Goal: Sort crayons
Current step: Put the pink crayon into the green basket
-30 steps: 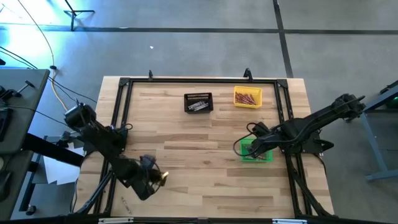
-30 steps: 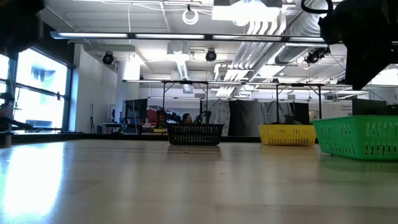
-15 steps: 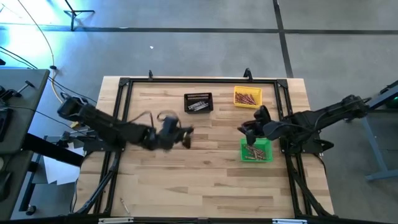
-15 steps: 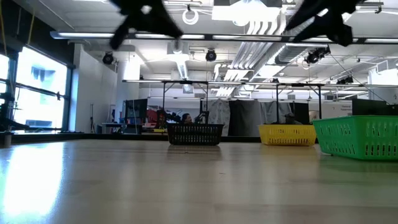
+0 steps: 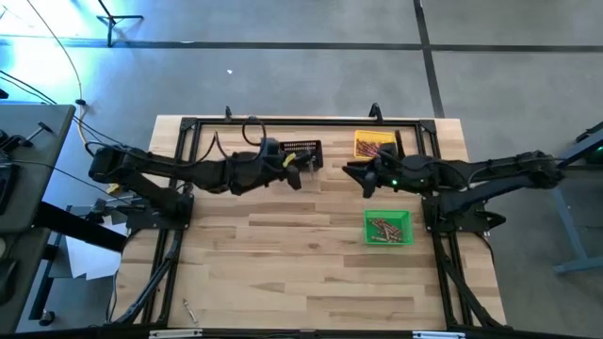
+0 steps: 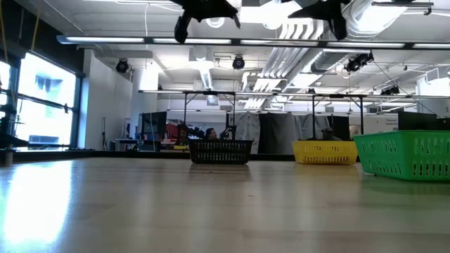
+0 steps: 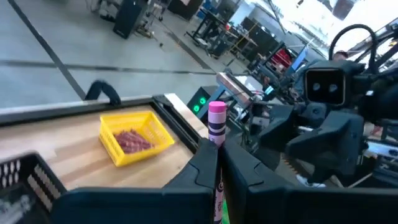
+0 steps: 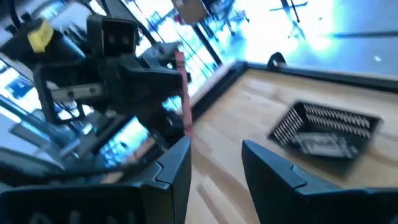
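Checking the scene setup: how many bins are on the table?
3. The black bin sits at the far edge near the middle, the yellow bin to its right, and the green bin nearer, on the right side. None seems hidden.

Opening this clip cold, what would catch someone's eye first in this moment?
The two arms meet nose to nose above the table's far middle: the left gripper, jaws shut on a pink crayon standing upright, faces the right gripper, jaws open. Behind them sit the black bin with grey crayons and the yellow bin with reddish ones; the green bin lies nearer, on the right.
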You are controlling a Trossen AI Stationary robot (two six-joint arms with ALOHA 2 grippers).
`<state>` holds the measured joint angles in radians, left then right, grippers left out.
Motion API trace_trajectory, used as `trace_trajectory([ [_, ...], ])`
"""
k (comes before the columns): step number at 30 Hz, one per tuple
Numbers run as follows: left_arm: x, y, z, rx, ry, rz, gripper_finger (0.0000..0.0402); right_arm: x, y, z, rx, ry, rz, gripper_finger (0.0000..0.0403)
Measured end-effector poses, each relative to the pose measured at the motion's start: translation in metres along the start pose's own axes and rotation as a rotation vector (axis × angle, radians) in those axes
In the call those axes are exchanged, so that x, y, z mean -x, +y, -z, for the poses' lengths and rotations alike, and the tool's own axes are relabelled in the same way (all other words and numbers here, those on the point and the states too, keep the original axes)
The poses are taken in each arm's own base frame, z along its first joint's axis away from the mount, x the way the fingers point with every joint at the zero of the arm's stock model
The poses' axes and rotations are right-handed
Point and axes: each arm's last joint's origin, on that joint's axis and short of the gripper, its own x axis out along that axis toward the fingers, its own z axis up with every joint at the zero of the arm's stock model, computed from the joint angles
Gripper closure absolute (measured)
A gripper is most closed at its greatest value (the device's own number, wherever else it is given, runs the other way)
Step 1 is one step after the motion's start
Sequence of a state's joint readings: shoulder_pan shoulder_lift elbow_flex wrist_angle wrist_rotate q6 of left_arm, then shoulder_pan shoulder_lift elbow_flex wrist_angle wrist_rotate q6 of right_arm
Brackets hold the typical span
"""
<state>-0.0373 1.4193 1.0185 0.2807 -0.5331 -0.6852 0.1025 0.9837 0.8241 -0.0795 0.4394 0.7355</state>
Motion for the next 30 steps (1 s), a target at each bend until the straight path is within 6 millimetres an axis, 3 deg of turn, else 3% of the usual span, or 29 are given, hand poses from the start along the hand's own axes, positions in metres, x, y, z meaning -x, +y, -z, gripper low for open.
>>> trace_trajectory([
  [5,-0.005,-0.001,-0.019,-0.024,-0.018,-0.032,0.0401,-0.023,0.001,0.000,-0.050,-0.028,-0.041,0.0274],
  [11,-0.016,0.003,-0.025,-0.004,-0.024,-0.068,0.0401,-0.044,0.001,0.004,-0.104,-0.046,-0.083,0.0274],
  [30,-0.052,0.012,0.005,0.115,0.031,0.017,0.0401,-0.053,-0.014,0.002,-0.096,-0.018,-0.005,0.0274],
])
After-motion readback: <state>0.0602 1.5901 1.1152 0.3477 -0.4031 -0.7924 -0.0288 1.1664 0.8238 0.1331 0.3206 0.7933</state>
